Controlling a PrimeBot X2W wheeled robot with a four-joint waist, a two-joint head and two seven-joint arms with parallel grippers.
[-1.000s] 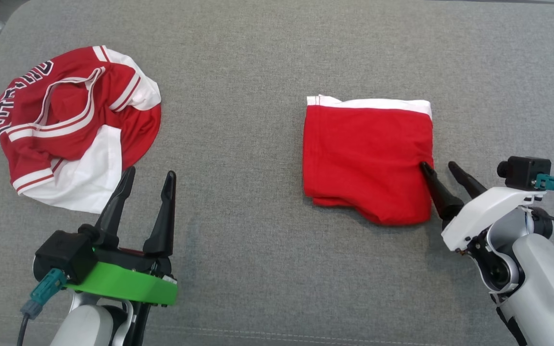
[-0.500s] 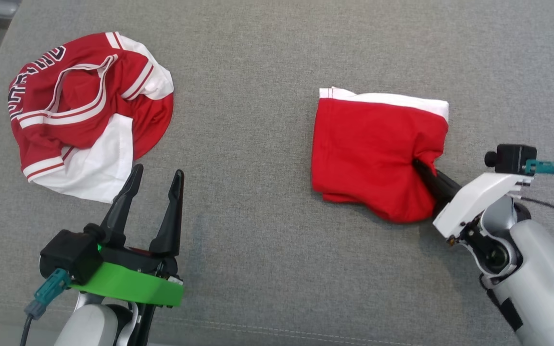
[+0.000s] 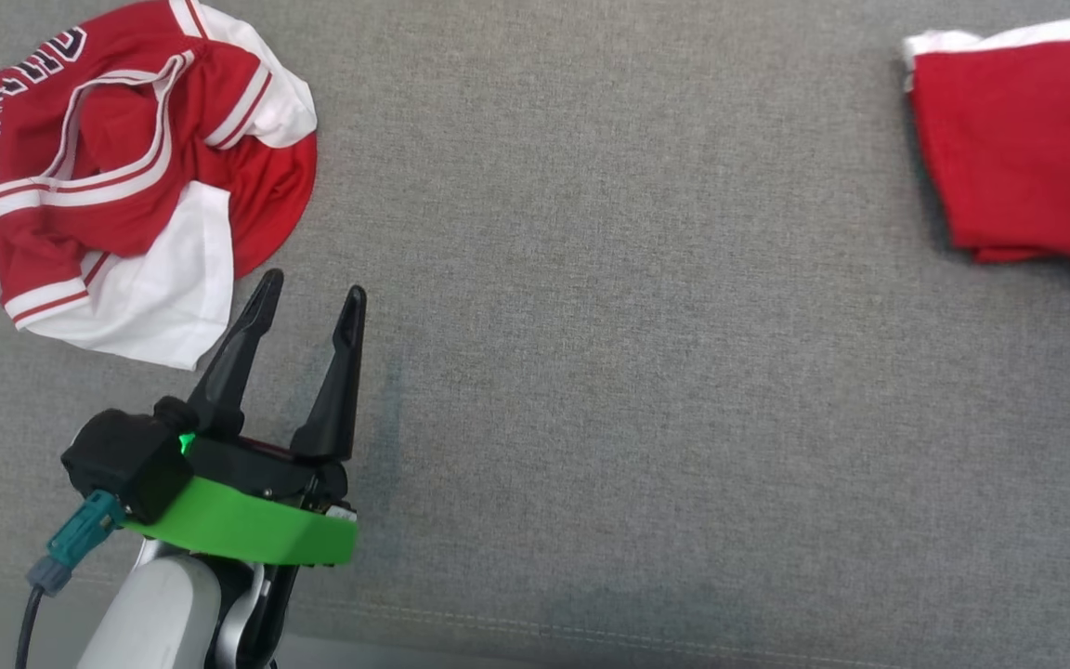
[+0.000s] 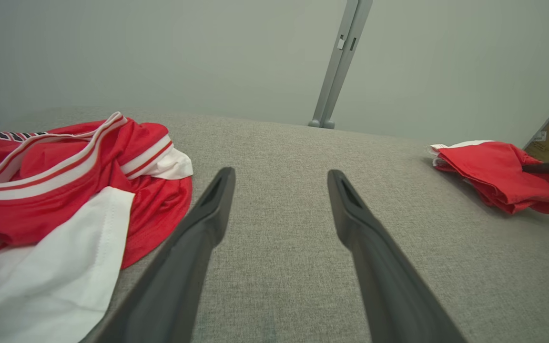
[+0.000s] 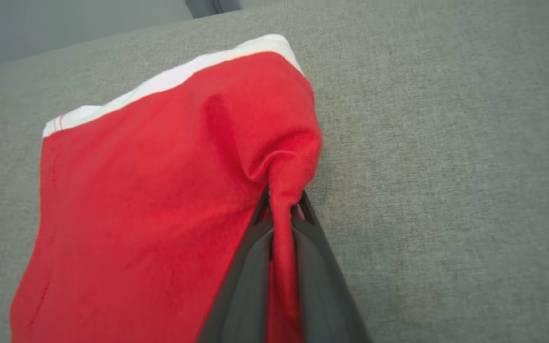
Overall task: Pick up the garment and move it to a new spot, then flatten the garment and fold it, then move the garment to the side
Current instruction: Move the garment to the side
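Moving-aside step, by the look: right tool (image 5: 283,206) pinches the folded red garment (image 5: 150,190), well apart from the jersey (image 3: 126,158); left tool (image 3: 314,284) gapes beside it. Next: lay flat, release.

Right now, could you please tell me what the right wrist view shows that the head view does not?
The right wrist view adds the right gripper, shut on a pinched fold at the edge of the folded red garment. The head view adds the left gripper, open, beside a crumpled red and white jersey. Both share the folded red garment with its white band, and the grey cushion it lies on.
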